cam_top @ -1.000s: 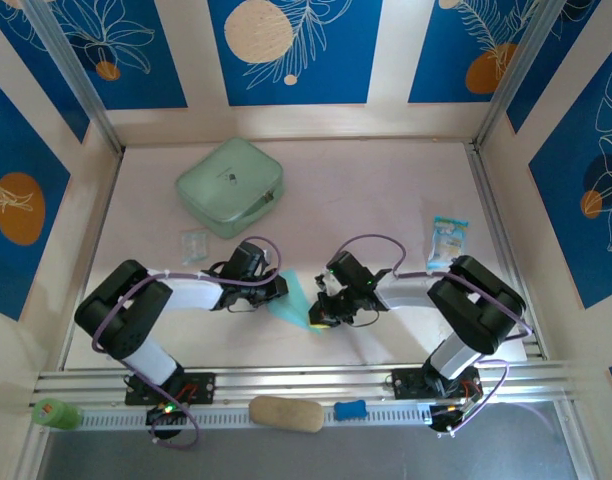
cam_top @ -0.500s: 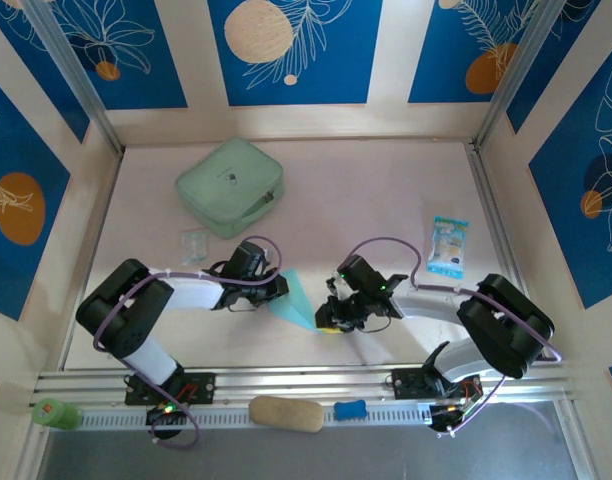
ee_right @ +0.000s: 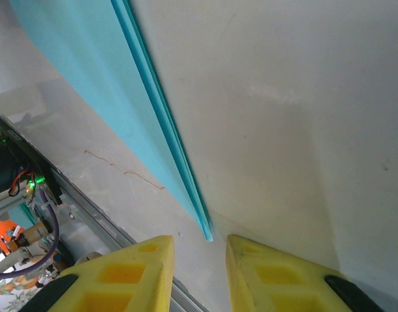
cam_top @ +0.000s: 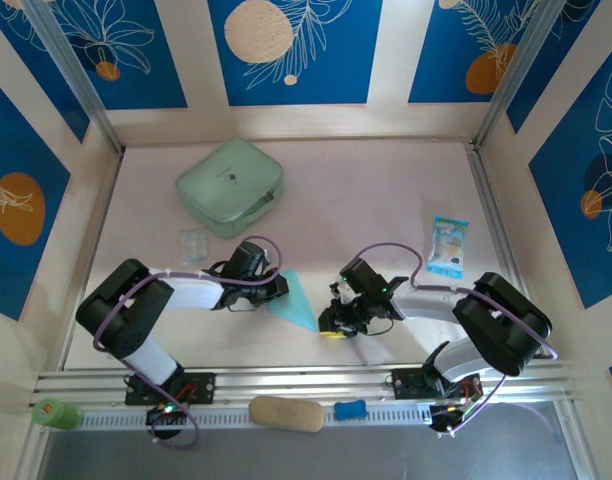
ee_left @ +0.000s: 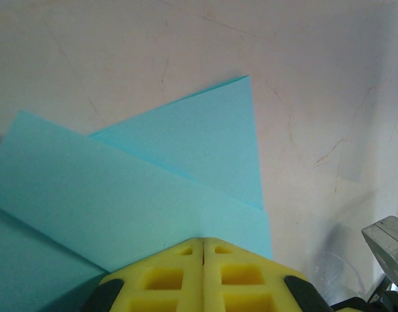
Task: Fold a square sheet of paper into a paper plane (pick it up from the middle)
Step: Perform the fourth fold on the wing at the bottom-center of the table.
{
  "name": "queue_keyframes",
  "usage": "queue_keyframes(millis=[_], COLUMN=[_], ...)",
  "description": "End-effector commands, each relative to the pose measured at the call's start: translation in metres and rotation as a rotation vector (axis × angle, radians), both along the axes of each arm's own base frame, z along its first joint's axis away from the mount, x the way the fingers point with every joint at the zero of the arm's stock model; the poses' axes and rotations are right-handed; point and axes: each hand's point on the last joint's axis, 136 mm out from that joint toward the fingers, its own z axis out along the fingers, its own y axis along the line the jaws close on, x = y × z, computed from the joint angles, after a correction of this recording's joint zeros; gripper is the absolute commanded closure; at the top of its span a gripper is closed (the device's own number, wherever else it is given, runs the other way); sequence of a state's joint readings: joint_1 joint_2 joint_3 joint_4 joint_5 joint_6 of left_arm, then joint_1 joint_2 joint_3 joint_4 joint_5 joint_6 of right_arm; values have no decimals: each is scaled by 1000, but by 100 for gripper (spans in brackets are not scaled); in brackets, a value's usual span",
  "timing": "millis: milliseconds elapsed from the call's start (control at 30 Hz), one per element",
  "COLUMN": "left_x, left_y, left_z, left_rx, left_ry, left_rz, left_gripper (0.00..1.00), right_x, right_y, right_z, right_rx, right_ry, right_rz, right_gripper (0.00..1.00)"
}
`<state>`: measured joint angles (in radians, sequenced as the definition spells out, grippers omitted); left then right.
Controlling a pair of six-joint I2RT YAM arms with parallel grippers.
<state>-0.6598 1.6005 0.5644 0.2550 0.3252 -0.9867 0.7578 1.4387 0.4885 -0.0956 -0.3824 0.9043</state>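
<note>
Right fingers [ee_right: 121, 273] parted by paper plane [cam_top: 296, 298]; packet [cam_top: 448, 245] apart.

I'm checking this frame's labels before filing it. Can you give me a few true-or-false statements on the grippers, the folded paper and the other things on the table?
1. The left gripper has its jaws closed together at the edge of the folded blue paper. True.
2. The right gripper is clamped on the paper. False: its jaws stand apart with nothing between them, and the paper's pointed tip lies just ahead of the gap.
3. The green case sits at the far left of the table, apart from the paper. True.
4. The printed packet lies on top of the folded paper. False: it lies by itself near the table's right edge.
</note>
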Motion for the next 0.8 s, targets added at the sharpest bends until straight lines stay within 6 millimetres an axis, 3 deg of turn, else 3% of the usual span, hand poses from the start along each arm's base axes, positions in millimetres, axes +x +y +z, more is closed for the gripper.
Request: queue_keyframes(millis=[0,767], left_x=[-5,-5], left_y=[7,9], left_z=[-14,-16], left_rx=[55,62], left_ry=[38,42], left_rz=[10,15], left_gripper=[95,95], right_x=[1,16], right_y=[12,14], right_z=[2,12], right_rx=[39,56], right_ry=[9,-34], right_rz=[18,-20], right_gripper=[73,75])
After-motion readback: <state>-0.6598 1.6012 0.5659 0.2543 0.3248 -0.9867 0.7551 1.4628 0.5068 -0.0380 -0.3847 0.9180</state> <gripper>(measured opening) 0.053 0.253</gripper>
